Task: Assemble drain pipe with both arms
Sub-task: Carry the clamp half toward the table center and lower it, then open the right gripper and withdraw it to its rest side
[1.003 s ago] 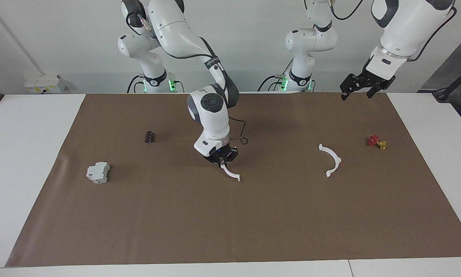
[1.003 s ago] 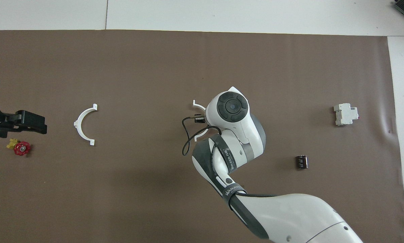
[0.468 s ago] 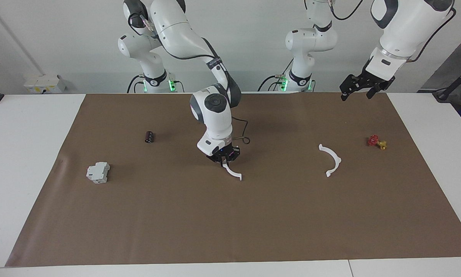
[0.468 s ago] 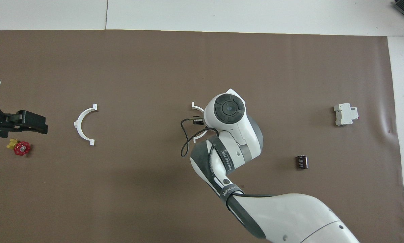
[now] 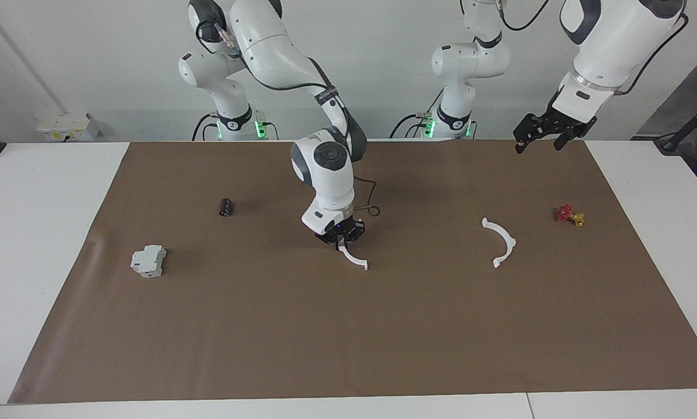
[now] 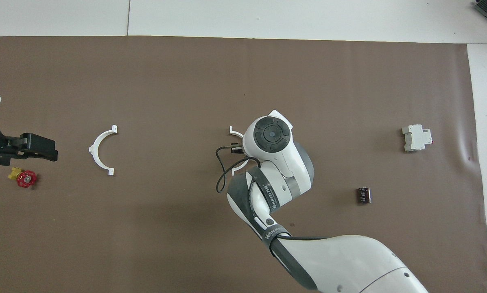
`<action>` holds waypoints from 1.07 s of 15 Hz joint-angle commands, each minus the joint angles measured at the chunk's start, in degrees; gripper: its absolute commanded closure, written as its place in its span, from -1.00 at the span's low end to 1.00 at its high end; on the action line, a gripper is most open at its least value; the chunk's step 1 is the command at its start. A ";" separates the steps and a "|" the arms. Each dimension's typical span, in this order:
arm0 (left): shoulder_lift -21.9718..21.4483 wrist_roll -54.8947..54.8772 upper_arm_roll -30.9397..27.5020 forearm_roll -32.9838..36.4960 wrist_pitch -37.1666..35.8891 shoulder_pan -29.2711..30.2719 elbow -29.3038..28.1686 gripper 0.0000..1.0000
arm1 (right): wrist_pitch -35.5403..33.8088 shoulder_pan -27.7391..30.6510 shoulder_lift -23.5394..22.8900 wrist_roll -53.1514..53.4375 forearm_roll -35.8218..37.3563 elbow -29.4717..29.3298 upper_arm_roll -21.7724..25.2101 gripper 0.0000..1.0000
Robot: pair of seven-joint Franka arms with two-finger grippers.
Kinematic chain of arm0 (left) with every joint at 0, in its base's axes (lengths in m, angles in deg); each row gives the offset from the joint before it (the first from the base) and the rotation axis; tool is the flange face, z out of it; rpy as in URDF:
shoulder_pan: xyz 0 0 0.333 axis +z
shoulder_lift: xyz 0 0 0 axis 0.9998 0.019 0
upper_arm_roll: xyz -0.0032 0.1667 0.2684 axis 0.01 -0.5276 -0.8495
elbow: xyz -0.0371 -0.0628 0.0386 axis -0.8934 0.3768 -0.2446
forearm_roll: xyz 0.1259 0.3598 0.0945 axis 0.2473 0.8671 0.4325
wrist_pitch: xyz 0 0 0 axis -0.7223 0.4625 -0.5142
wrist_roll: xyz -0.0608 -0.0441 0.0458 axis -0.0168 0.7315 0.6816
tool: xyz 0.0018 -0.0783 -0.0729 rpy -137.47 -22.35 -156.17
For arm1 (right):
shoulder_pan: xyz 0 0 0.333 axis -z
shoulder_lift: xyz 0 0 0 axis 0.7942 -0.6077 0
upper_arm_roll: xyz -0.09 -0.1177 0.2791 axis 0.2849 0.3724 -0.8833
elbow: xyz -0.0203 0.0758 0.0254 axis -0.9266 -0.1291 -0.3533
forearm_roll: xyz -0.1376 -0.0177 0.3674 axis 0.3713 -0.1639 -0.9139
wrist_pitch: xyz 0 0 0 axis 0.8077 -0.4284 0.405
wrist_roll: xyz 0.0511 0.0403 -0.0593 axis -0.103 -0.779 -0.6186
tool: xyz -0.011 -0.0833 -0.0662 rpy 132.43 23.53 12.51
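Indoors, brown mat (image 5: 348,326) on white table (image 5: 39,233), pale wall (image 5: 383,64)

A robotics lab. Two white jointed robot arms (image 5: 266,46) stand on bases with green status lights at the edge of a plain white table (image 5: 39,233), trailing black cables. A brown paper mat (image 5: 348,337) covers the work surface like a test bed. The bare grey wall (image 5: 383,35) carries a white socket box (image 5: 66,125), with no household furnishings.
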 commanded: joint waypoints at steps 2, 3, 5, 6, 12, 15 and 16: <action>-1.72 -1.03 0.31 -0.71 1.32 1.04 -2.07 -1.00 | -0.16 0.34 1.31 1.75 1.43 0.60 0.12 -1.00; -1.72 -1.03 0.31 -0.71 1.32 0.96 -2.07 -1.00 | -1.39 0.78 2.70 1.66 1.43 0.43 0.38 -1.00; -1.90 -0.77 0.31 -0.71 3.15 0.95 -3.20 -1.00 | -3.58 2.79 6.13 1.49 1.43 0.34 1.08 -1.00; -1.98 -0.77 0.31 -0.71 4.99 1.04 -3.56 -1.00 | -4.73 4.55 7.97 1.05 1.43 0.34 1.09 -1.00; -6.37 -0.77 0.22 -0.62 14.74 2.44 -13.82 -1.00 | -15.61 17.90 17.47 -6.84 2.30 -0.37 1.35 -1.00; -7.35 -0.77 0.22 -0.62 23.00 3.85 -20.69 -1.00 | -23.78 24.76 21.43 -11.42 3.98 -0.37 1.35 -1.00; -7.00 -0.77 0.22 -0.62 25.11 4.72 -21.83 -1.00 | -26.16 26.35 22.31 -11.70 3.98 -0.37 1.35 -1.00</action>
